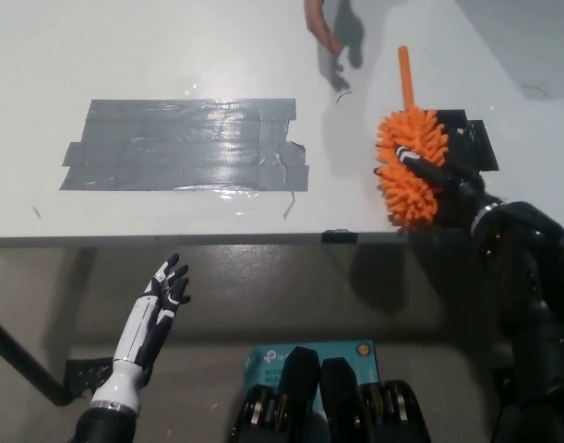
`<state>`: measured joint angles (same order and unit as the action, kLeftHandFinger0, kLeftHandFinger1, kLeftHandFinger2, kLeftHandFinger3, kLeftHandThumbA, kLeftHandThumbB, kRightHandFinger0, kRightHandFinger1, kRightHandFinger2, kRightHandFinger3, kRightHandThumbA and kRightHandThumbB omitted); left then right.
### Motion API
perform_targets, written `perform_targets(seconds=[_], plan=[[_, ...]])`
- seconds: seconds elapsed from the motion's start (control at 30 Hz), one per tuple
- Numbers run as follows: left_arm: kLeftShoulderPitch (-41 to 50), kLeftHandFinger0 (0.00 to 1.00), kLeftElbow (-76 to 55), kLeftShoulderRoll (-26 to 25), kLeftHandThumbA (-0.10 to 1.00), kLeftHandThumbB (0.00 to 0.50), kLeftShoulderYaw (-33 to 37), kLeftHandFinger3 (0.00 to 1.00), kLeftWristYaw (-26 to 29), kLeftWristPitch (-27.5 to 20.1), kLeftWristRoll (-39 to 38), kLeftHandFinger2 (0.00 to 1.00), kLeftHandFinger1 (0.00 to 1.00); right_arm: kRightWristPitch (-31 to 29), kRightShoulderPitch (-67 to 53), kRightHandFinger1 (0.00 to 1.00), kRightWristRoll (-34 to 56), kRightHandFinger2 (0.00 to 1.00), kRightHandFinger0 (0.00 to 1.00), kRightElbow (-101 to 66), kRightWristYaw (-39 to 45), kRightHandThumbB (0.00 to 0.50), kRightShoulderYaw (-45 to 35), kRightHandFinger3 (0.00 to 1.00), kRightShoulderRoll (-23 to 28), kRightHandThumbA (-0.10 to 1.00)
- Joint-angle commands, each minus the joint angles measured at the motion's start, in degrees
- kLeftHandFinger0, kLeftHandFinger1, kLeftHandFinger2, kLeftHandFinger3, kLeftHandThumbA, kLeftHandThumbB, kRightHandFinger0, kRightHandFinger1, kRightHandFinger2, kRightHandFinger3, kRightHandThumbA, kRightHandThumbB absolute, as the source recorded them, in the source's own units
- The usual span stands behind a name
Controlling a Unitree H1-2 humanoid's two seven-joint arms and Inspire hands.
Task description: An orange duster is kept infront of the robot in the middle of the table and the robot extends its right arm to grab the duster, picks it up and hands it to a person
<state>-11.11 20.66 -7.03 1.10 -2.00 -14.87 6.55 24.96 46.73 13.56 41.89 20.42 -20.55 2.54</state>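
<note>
We note right hand (431, 171) clasping orange duster (409, 166) at 2 o'clock, left hand (163, 297) idle at 7 o'clock, fingers spread, person's hand (320, 26) at 12 o'clock.

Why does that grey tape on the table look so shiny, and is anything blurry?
Head view: overhead light glares off the grey tape, leaving white streaks; the person's hand at the top edge is slightly blurred and casts a soft shadow; the orange duster in the right hand looks sharp.

Black right hand (440, 173) clamped around fluffy orange duster (409, 166), handle pointing up-table. Person's hand (320, 26) at top edge, well apart from duster. White left hand (163, 293) low beside white table (171, 55), fingers spread. Grey tape patch (187, 144) on tabletop.
</note>
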Motion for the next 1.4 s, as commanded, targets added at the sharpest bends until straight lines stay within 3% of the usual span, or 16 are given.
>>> perform_targets(seconds=[0.0,0.23,0.63,0.73,1.13,1.37], plan=[[-2.0,0.87,-1.5,-1.1,0.92,0.089,0.0,1.00,-0.4,-1.6,-0.3,0.97,0.93,2.0,3.6,0.39,25.1,0.78,0.00,-9.0,3.9,0.104,1.6,1.00,-3.4,-0.10],[-1.9,0.87,-1.6,-1.2,0.92,0.085,0.0,1.00,-0.3,-1.8,-0.2,0.96,0.92,2.0,3.4,0.36,26.5,0.75,0.00,-9.3,2.0,0.132,3.6,1.00,-3.7,-0.10],[-2.2,0.87,-2.1,-1.3,0.93,0.094,0.1,1.00,-0.4,-1.4,0.0,0.97,0.93,2.0,3.9,0.39,31.5,0.76,0.00,-12.0,0.7,0.125,9.0,1.00,-2.7,-0.10],[-2.2,0.88,-2.1,-1.4,0.93,0.092,0.2,1.00,-0.3,-1.3,0.2,0.97,0.93,2.0,4.2,0.39,32.6,0.77,0.00,-11.9,-0.2,0.154,10.0,1.00,-2.9,-0.10],[-2.7,0.88,-2.8,-1.6,0.94,0.100,0.2,1.00,-0.4,-0.4,0.1,0.98,0.93,2.0,4.7,0.37,38.6,0.76,0.00,-11.4,-4.5,0.156,14.4,1.00,-2.3,-0.10],[-2.9,0.88,-2.8,-1.7,0.95,0.105,0.3,1.00,-0.5,-0.5,0.1,0.98,0.93,2.0,4.4,0.43,39.0,0.80,0.00,-10.6,-5.6,0.147,16.0,1.00,-1.4,-0.10]])
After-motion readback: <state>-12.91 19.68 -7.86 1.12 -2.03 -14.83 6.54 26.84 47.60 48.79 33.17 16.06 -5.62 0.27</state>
